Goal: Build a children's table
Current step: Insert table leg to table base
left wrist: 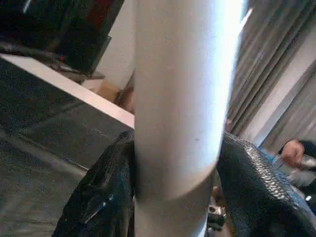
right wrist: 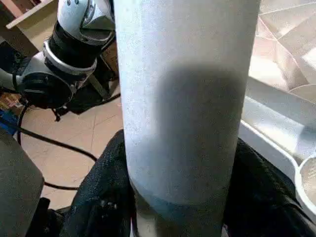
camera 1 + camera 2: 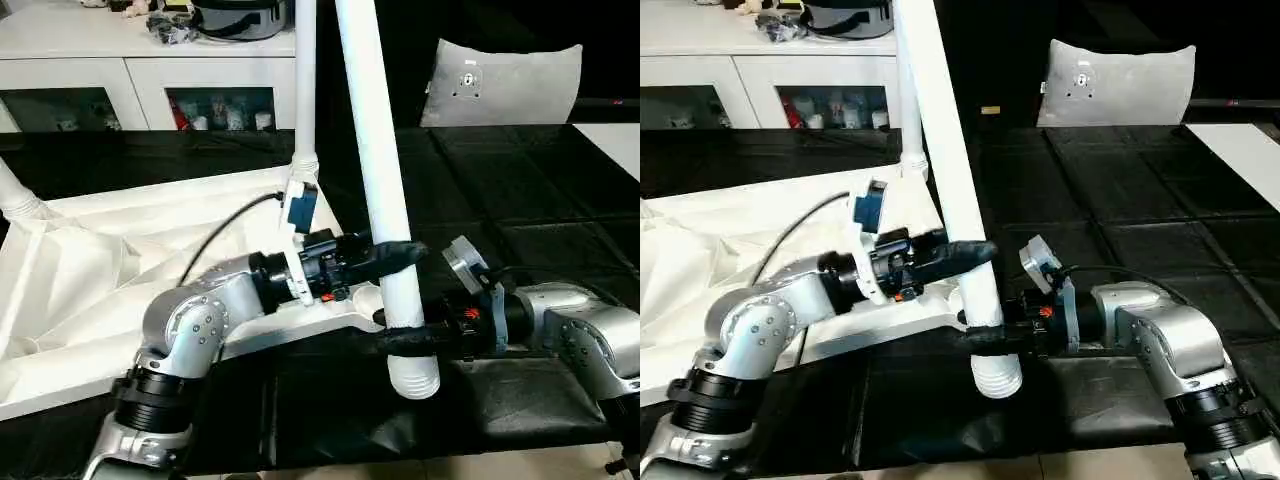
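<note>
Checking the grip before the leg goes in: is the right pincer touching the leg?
Touching. In the right wrist view, the right pincer has a black finger pressed against each side of the leg, no gap.

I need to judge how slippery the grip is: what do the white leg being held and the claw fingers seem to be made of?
The leg looks like smooth white plastic tubing: even colour, soft sheen, ribbed threaded end at the bottom. The left claw and right claw are both shut on it. Their fingers look like black rubbery material with a pebbled, dimpled texture, probably grippy.
</note>
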